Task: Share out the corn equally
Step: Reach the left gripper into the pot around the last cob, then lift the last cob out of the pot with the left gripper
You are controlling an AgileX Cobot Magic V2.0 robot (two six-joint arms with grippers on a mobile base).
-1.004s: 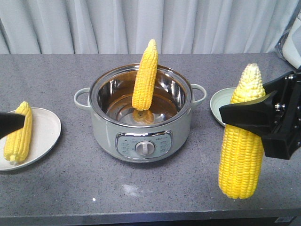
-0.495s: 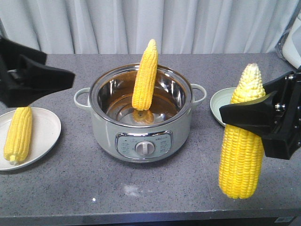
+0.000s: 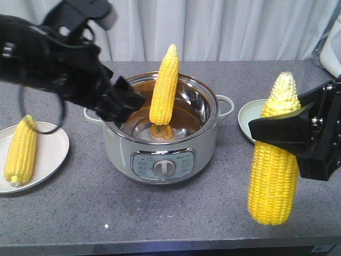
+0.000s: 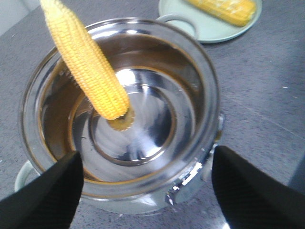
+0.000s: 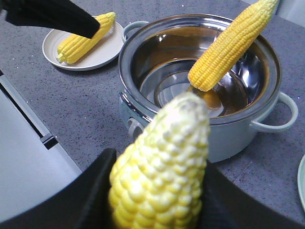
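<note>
One corn cob (image 3: 164,88) stands tilted inside the steel pot (image 3: 160,154), its tip above the rim; the left wrist view shows it (image 4: 88,67) leaning on the pot floor. A second corn cob (image 3: 20,151) lies on the white left plate (image 3: 53,144). My left gripper (image 3: 128,106) hovers open over the pot's left rim, holding nothing (image 4: 145,162). At the front right, my right gripper (image 3: 277,128) is shut on a third corn cob (image 3: 274,170), upright above the table, tip up (image 5: 162,157).
A pale green plate (image 3: 249,120) sits behind the right gripper, mostly hidden. The pot has side handles (image 3: 93,109) and a front knob (image 3: 163,167). The table's front edge runs close below the held cob. A curtain hangs at the back.
My left arm rose from beside the left plate and swung right to the pot's left rim, leaving the cob on the plate. The right gripper and its cob stayed still.
</note>
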